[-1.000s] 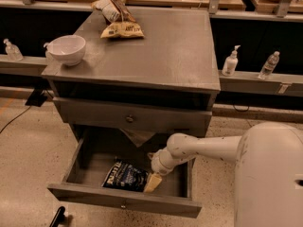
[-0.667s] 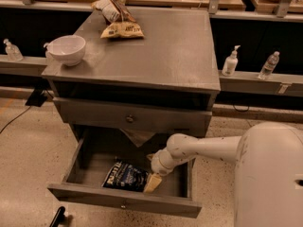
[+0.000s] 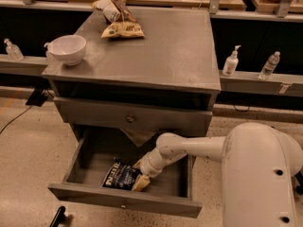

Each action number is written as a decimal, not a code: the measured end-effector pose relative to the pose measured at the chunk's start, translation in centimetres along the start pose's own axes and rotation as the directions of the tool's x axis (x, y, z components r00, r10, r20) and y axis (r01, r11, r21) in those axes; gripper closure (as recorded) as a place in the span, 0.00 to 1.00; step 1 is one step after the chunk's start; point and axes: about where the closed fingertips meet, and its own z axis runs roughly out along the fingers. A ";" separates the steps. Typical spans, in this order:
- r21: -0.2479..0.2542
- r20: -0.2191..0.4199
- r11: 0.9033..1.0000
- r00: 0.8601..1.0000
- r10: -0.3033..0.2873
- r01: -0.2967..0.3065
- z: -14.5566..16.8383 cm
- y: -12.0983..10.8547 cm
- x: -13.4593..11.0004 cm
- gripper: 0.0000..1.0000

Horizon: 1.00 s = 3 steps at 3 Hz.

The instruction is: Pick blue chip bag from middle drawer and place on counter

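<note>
The blue chip bag (image 3: 120, 176) lies flat in the open middle drawer (image 3: 123, 198), near its front. My gripper (image 3: 141, 179) reaches down into the drawer from the right and sits at the bag's right edge, touching it. A tan fingertip (image 3: 141, 183) shows against the bag. The white arm (image 3: 189, 148) runs from the gripper to the robot body at the lower right. The counter (image 3: 170, 51) is the grey cabinet's top, above the closed knobbed drawer (image 3: 130, 118).
A white bowl (image 3: 67, 49) stands at the counter's left edge. A tan-yellow bag (image 3: 122, 30) and a white-and-brown bag (image 3: 111, 6) lie at its back. Bottles (image 3: 230, 61) stand on the ledge to the right, another bottle (image 3: 12, 49) to the left.
The gripper has moved a little left at the right edge of the blue bag in the drawer and is closing.
</note>
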 end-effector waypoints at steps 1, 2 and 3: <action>-0.057 0.040 0.998 0.999 -0.018 0.021 1.8 0.1 -1.6 0.53; -0.070 0.058 0.997 0.998 -0.018 0.022 2.1 0.1 -2.2 0.76; 0.005 0.119 0.996 0.989 -0.087 0.087 -2.2 -0.8 -4.8 0.99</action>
